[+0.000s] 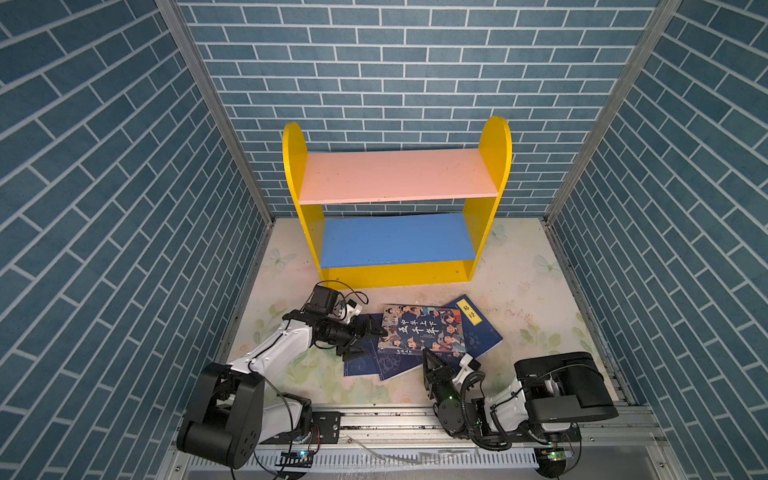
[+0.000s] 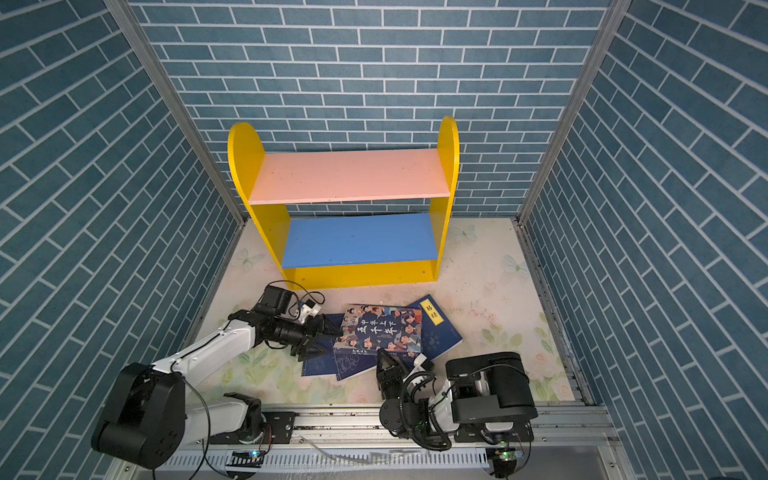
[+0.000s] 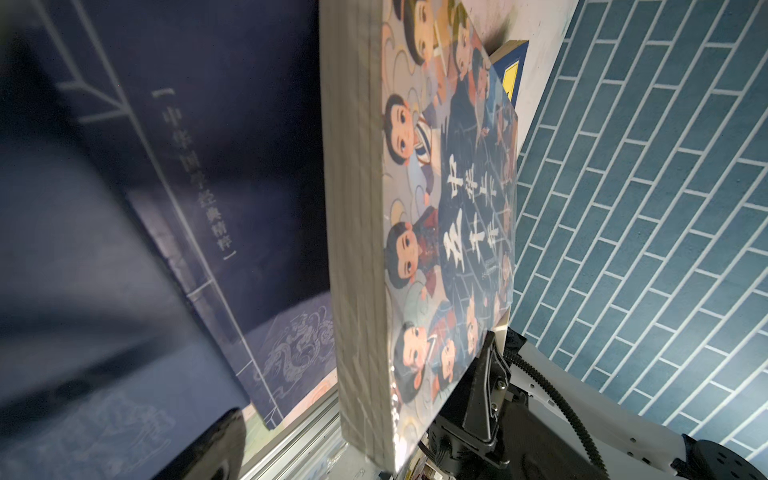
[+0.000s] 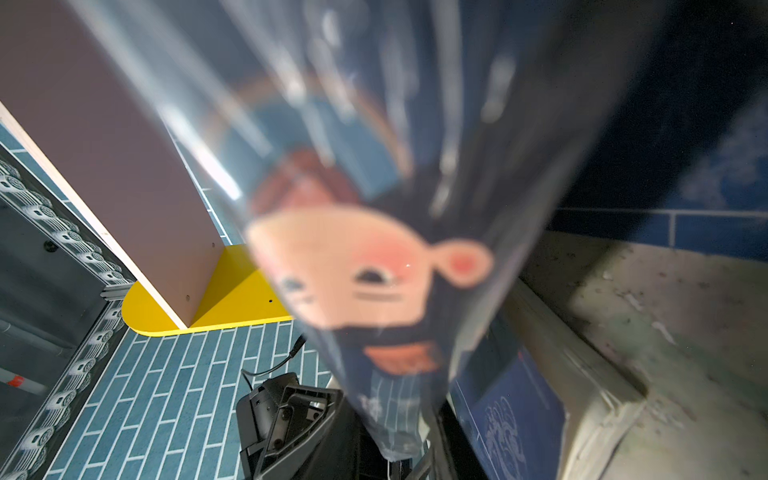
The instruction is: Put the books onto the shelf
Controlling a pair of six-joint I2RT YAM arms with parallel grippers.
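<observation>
Floral tabletop (image 1: 519, 299), blue brick walls (image 1: 415, 83), left jaws wide open, right jaws gripping thick book (image 1: 419, 328).

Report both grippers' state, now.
Left gripper: open, at the thick book edge.
Right gripper: closed on the thick book.

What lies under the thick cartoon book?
Thin navy books fan out beneath the thick cartoon book: a yellow-labelled one at right, others near-left. How many it hides cannot be seen.
</observation>
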